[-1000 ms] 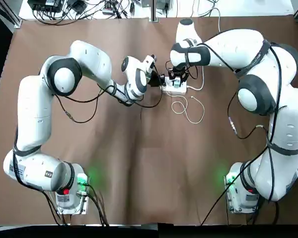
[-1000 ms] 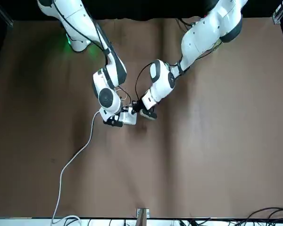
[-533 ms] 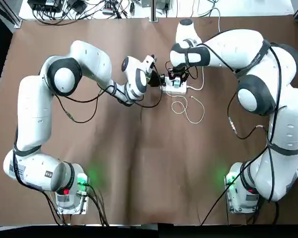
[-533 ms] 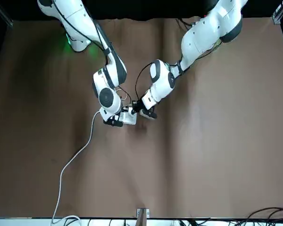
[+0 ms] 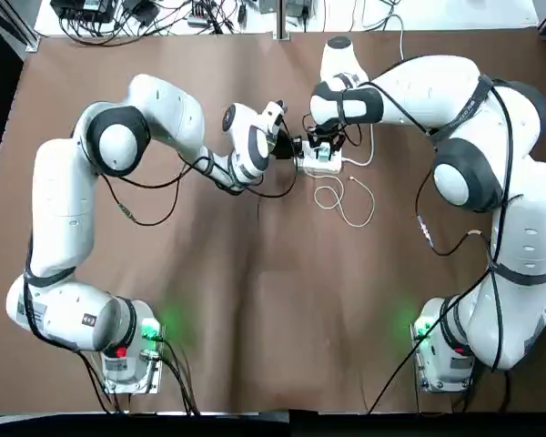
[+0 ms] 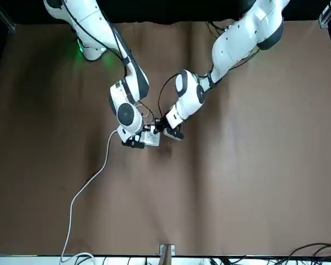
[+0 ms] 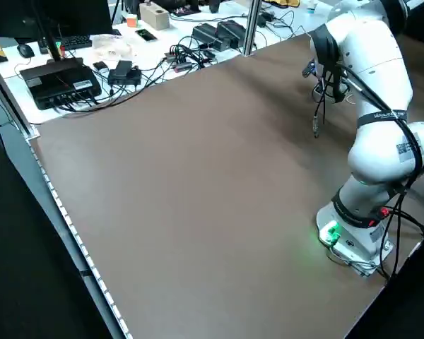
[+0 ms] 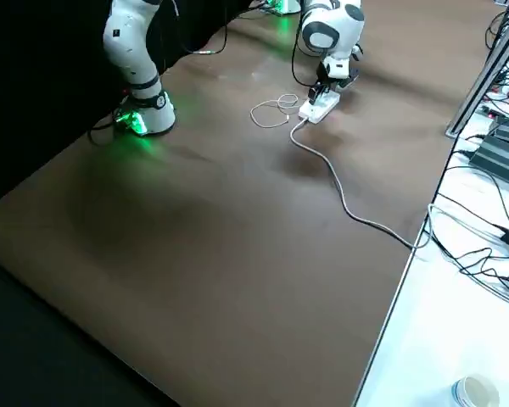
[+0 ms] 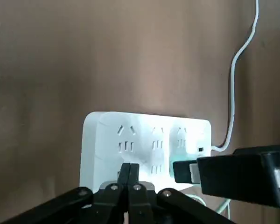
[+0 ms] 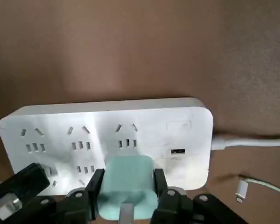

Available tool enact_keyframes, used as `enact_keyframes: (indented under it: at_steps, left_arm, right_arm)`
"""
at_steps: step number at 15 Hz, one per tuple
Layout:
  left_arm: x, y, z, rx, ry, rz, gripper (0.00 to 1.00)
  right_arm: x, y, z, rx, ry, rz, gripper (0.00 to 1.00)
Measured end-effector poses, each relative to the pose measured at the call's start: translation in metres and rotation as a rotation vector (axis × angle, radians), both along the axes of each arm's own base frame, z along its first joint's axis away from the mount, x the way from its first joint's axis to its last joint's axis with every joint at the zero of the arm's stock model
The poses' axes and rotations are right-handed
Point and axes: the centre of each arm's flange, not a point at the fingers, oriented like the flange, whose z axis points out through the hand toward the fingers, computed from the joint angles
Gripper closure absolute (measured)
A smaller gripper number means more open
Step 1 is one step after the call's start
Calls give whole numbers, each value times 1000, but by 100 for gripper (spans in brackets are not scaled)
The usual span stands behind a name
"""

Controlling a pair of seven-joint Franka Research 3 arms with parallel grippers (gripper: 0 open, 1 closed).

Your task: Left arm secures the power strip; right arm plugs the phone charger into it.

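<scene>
While the left arm [image 5: 62, 200] matches its earlier pose, the right arm [image 5: 496, 164] has shifted very slightly toward it at the elbow. Nearest the robot are the two arm bases, the left base [image 5: 132, 371] and the right base [image 5: 444, 369], each glowing green. Beyond them, on the brown tabletop [image 5: 255, 309], a thin pale cable [image 5: 373, 202] lies looped just on the robot's side of the power strip, as it did before.

Both grippers meet over the power strip [image 10: 154, 121], which sits flat, sockets up, in the same spot as earlier. The left gripper [image 9: 130, 170] has its fingers closed together, with nothing seen between them; they reach over the strip's face, though I cannot tell how hard they press, if at all. The right gripper [image 10: 127, 184] is parted only by the width of the teal phone charger [image 10: 127, 175], clamped between its two fingers. The charger is right over the sockets next to the USB port, closer to the cord end than the left gripper is; whether its prongs are in, I cannot tell.

Farther off, the thick white cord [image 8: 343, 199] runs from the strip to the white table [image 8: 433, 339]. On that table are black power adapters [image 7: 231, 32], tangled black wires and a white cup [image 8: 475, 392].
</scene>
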Motion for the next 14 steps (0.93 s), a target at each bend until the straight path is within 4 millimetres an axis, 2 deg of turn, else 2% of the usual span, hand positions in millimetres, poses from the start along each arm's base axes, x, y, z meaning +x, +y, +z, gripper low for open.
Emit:
enact_keyframes:
  at_steps: [8, 11, 14]
  left_arm:
    - [0, 0, 0, 0, 0, 0, 99]
    - [0, 0, 0, 0, 0, 0, 99]
    - [0, 0, 0, 0, 0, 0, 99]
  right_arm:
    - [0, 0, 0, -6, 11, 1, 51]
    - [4, -3, 1, -22, 43, 0, 26]
    - [19, -7, 23, -25, 68, -10, 1]
